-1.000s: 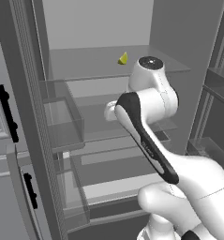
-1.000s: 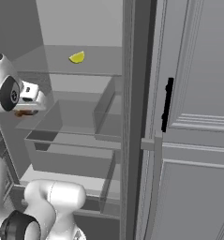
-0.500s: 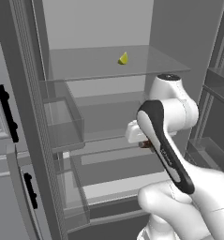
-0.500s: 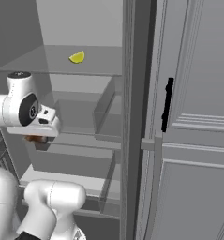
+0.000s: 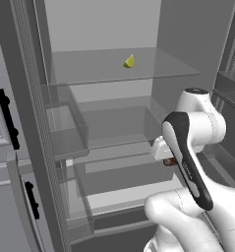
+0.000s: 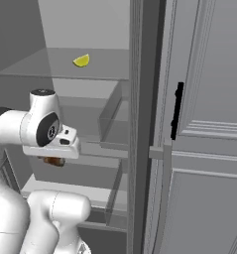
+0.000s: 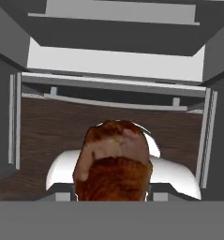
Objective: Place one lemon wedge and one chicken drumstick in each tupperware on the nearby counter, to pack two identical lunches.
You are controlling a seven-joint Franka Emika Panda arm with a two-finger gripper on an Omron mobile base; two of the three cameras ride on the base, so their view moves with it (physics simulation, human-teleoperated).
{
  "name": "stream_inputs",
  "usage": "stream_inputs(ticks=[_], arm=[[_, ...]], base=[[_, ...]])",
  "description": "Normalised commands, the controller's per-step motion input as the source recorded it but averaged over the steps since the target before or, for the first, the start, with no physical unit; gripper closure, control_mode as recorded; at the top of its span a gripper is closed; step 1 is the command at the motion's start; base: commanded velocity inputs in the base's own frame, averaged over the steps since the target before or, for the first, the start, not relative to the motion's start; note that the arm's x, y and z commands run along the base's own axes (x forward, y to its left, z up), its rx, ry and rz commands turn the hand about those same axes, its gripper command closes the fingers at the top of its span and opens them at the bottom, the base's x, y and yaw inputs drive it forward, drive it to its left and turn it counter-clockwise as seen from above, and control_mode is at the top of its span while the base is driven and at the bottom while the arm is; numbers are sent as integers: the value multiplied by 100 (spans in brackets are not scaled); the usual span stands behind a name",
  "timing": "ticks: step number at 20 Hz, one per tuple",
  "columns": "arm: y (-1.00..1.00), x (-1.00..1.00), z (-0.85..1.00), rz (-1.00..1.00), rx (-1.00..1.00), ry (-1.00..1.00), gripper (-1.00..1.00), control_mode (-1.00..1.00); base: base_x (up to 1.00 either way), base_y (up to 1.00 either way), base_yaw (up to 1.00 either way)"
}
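Observation:
A brown chicken drumstick point(image 7: 114, 164) sits in my gripper point(image 7: 114, 194), which is shut on it; the meat hides the fingertips. From the base views the hand hangs in front of the open fridge's middle shelves, and the chicken drumstick point(image 5: 171, 161) point(image 6: 54, 161) shows as a brown bit under it. One yellow lemon wedge point(image 5: 130, 61) point(image 6: 82, 60) lies on the upper glass shelf, well above and behind the hand. The tupperware and the counter are out of view.
The fridge interior has glass shelves point(image 5: 114, 69) and a clear drawer point(image 6: 112, 119) below. A clear door bin point(image 5: 65, 128) juts out at the left. A closed grey door with a black handle point(image 6: 177, 110) stands at the right. Dark wood floor point(image 7: 43, 131) lies beneath the hand.
The hand has come down from shelf height and drawn back out of the fridge, carrying the drumstick. The lemon wedge has stayed put.

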Motion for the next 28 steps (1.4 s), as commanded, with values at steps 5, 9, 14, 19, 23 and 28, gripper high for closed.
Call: stream_inputs(ticks=[5,9,14,19,23,28], arm=[[-15,-31,-14,0,0,-7,100,-100],[0,-23,0,0,0,0,100,-100],[0,-8,0,0,0,0,100,100],[0,0,0,0,0,0,100,100],[0,0,0,0,0,0,100,100],[0,0,0,0,0,0,100,100]], base=[[0,0,0],[0,0,0],[-63,0,0],[-100,11,9],[-98,56,48],[-65,61,66]])
